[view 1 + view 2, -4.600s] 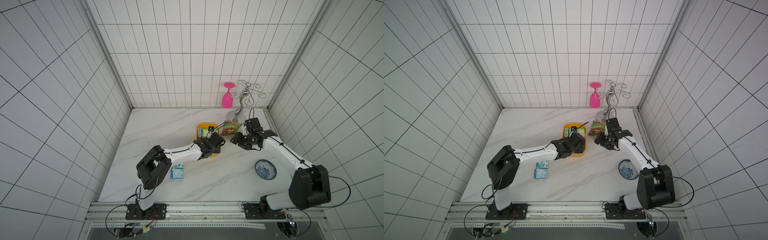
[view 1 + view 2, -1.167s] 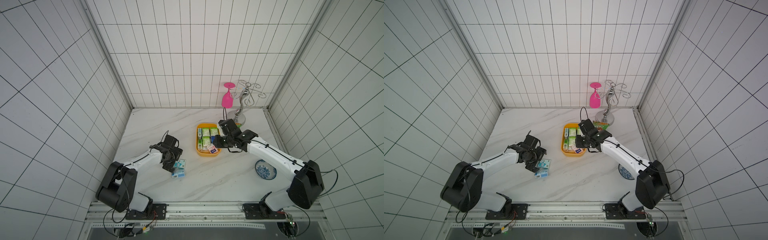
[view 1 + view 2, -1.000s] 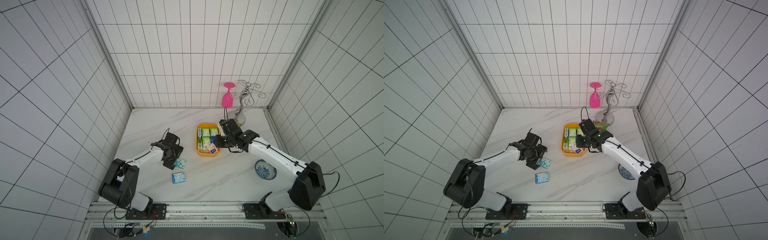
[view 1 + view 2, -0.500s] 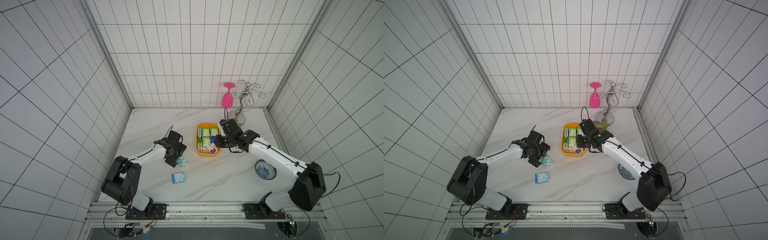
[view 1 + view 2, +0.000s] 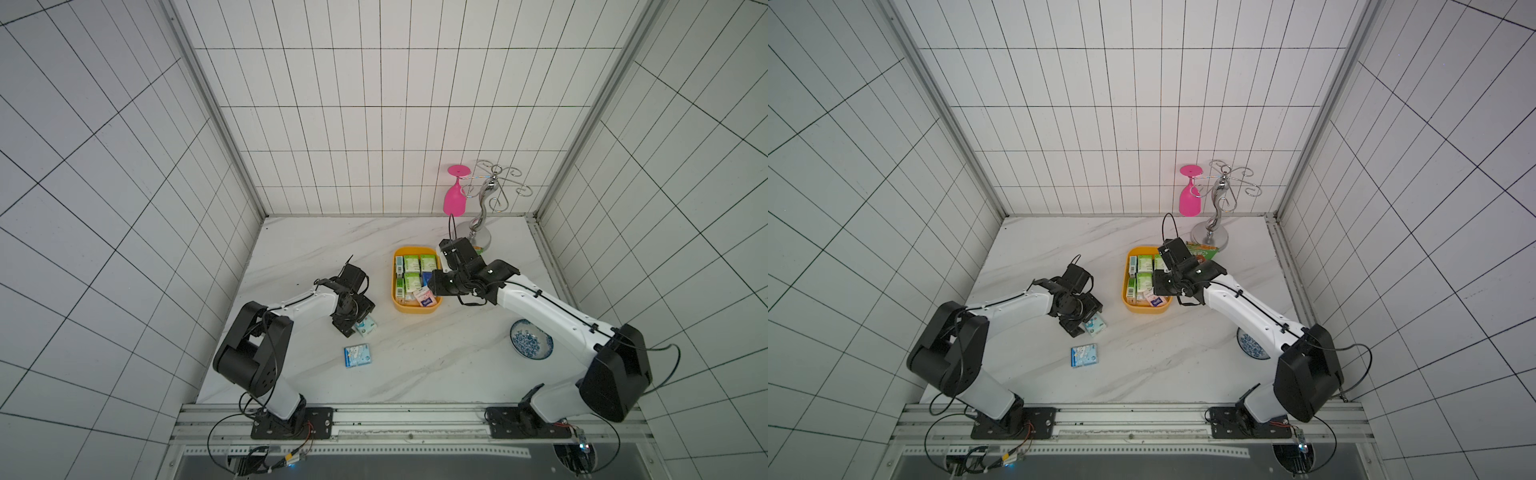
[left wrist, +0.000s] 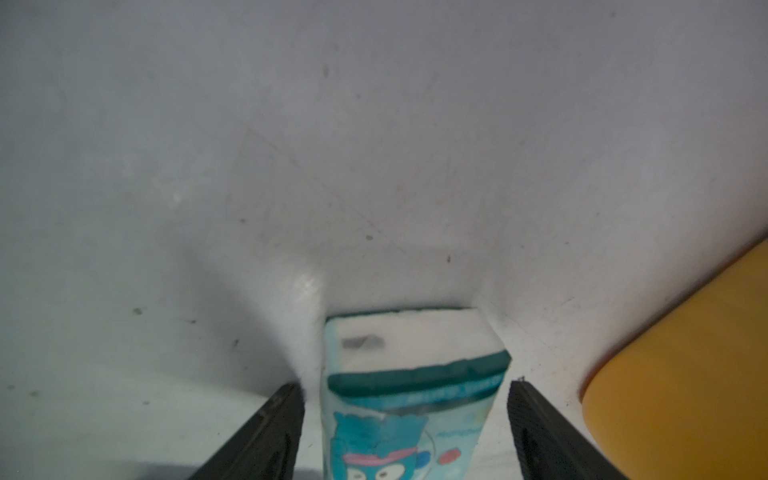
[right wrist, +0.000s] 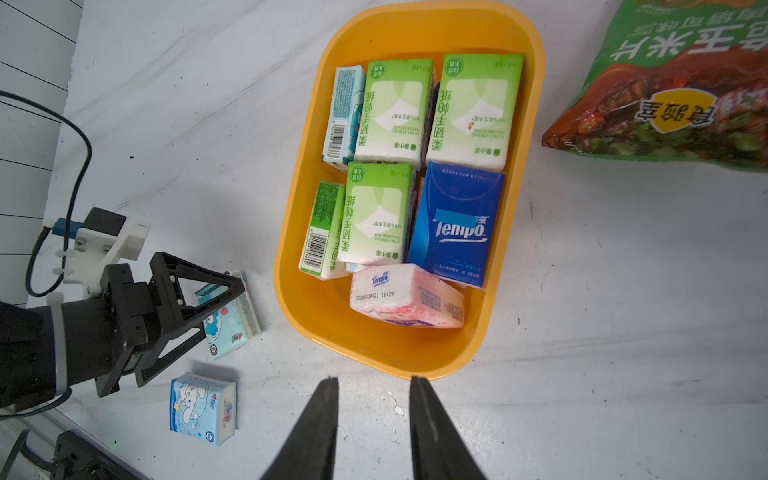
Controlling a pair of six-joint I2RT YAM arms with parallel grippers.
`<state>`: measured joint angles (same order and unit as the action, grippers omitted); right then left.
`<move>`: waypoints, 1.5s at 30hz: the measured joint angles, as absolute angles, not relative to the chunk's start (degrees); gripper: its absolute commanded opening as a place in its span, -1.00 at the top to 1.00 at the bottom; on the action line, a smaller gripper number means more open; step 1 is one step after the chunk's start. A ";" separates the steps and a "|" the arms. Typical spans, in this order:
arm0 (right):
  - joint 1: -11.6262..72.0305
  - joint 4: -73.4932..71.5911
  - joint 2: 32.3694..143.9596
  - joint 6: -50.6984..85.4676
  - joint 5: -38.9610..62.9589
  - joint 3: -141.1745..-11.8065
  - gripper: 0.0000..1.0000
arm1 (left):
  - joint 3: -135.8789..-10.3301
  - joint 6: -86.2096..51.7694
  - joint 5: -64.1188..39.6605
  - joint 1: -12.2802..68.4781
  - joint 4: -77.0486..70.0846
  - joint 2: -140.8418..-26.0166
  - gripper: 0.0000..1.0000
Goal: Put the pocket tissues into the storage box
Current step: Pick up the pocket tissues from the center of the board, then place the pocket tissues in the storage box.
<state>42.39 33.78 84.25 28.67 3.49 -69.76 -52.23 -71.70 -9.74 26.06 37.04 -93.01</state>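
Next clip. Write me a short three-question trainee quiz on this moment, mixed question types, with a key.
1. True or false: the pink-white packet lies inside the storage box.
2. How many pocket tissues lie on the table outside the box?
A. none
B. two
C. four
3. Fill in: the left end effector has a finger on either side of a light ____ packet, with a gap on each side.

Key:
1. True
2. B: the one at the left end effector and the other teal packet nearer the robot.
3. teal
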 measured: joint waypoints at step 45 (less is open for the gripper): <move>33.71 36.29 75.85 28.14 2.70 -65.52 0.34 | -74.63 -40.01 19.92 48.71 30.41 -100.99 -0.01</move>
